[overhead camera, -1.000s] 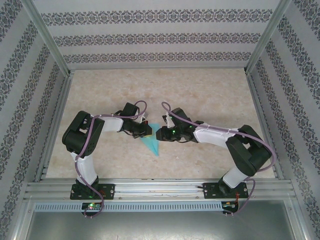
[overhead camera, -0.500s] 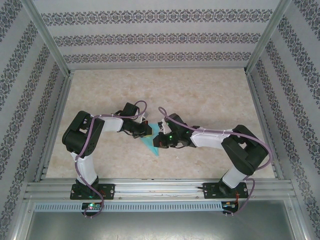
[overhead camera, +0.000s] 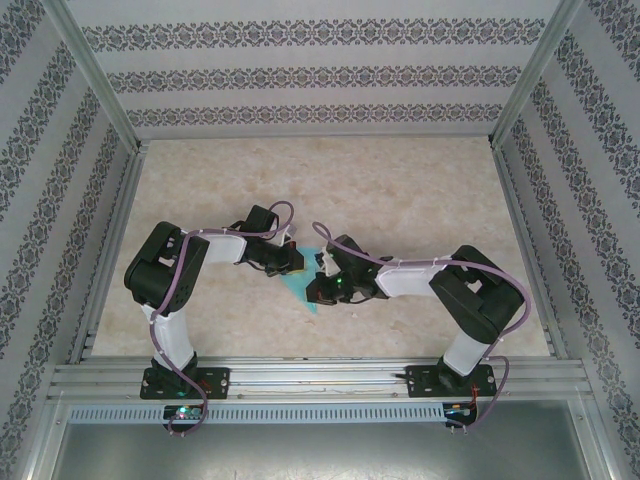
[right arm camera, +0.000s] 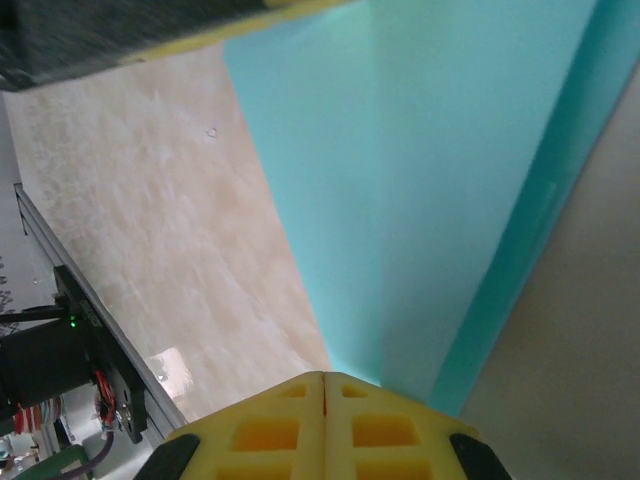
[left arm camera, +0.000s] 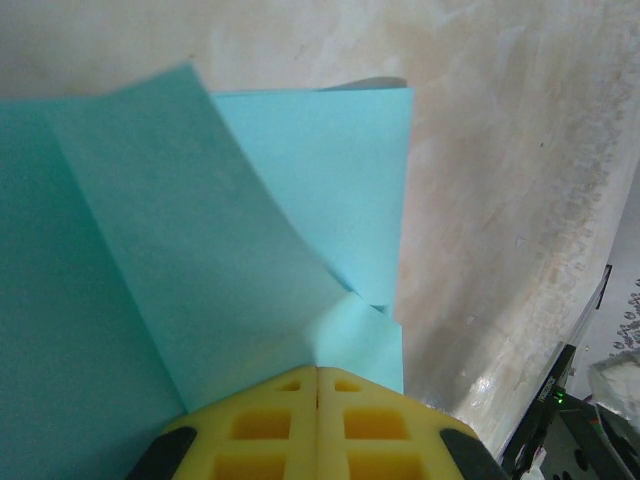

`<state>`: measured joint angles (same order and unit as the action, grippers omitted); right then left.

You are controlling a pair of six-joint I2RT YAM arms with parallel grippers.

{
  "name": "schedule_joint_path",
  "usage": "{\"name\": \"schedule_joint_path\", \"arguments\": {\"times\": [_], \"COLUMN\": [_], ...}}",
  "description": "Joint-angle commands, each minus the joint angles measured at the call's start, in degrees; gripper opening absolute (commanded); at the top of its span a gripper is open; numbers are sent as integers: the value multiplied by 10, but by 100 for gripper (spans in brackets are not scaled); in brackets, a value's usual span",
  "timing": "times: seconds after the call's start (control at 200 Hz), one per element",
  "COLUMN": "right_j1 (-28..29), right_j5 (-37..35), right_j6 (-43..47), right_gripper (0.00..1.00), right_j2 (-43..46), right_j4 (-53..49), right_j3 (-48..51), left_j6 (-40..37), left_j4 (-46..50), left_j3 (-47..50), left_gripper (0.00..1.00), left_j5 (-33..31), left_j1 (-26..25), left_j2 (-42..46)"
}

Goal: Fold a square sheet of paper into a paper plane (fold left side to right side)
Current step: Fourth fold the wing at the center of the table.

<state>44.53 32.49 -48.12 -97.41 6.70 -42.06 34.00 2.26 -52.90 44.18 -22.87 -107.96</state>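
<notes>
— Yellow pads, left gripper (left arm camera: 318,388): state?
— Pressed together, no gap. Tips meet the sheet of paper (left arm camera: 200,260) where its creases converge. Pinched or merely touching: cannot tell.
— Right gripper (right arm camera: 323,388)?
— Likewise closed flat together, tips at the sheet's narrow end, grip undetermined.
— Hidden or cut off?
— Top view: both wrists cover most of the sheet, and one turquoise point shows between them, aimed at the near edge. Both wrist views crop the sheet. Blurred dark shape (right arm camera: 100,40), yellow-rimmed, cut off at the right wrist view's upper corner.
— Location?
— On the beige table (overhead camera: 420,200), between the arms.
</notes>
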Motion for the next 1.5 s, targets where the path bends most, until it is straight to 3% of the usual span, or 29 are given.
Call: {"name": "schedule_joint_path", "arguments": {"times": [0.0, 1.494], "right_j1": [8, 23], "right_j5": [2, 3], "right_j6": [-6, -8], "right_gripper": [0, 0], "right_j2": [-5, -29], "right_j4": [-1, -28], "right_j3": [11, 21], "left_j6": [-17, -16], "left_j4": [38, 46], "left_j3": [21, 16], "left_gripper": [0, 0], "left_j5": [-70, -74], "left_j1": [-3, -1], "left_j2": [-34, -37]}}
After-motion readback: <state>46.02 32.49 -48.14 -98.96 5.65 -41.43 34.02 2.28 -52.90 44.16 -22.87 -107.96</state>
